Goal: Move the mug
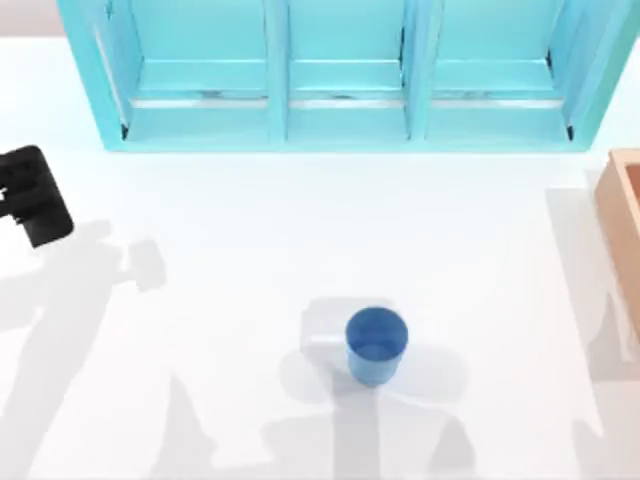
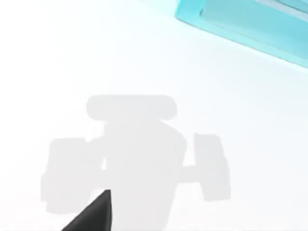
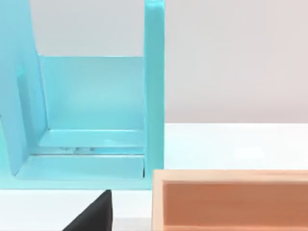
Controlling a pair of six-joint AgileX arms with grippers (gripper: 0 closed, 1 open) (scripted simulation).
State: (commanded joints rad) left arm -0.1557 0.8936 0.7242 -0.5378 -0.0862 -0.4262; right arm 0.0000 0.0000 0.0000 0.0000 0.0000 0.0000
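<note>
- Closest to the bottom edge of the top view, the small plain blue tapered mug (image 1: 376, 344) stands upright on the white table (image 1: 220, 260), a little right of the middle, mouth open upward, touched by nothing.
- Grey arm shadows (image 1: 70, 300) lie across the tabletop around the mug and toward the left side.
- At the table's left edge, well apart from the mug, the left arm's black gripper (image 1: 34, 196) hangs over bare table; whether its jaws are apart or together cannot be told. In the left wrist view one dark fingertip (image 2: 94, 215) shows above the gripper's own blocky shadow (image 2: 137, 154).
- At the right edge sits an orange-tan wooden box (image 1: 622, 215), open at the top; the right wrist view shows its rim (image 3: 231, 176) just beside a black fingertip (image 3: 95, 214) of the right gripper, jaw state impossible to tell.
- Farthest back, a light turquoise shelf unit (image 1: 345, 75) with three compartments spans the table's far side; its corner (image 2: 240, 21) shows in the left wrist view.
</note>
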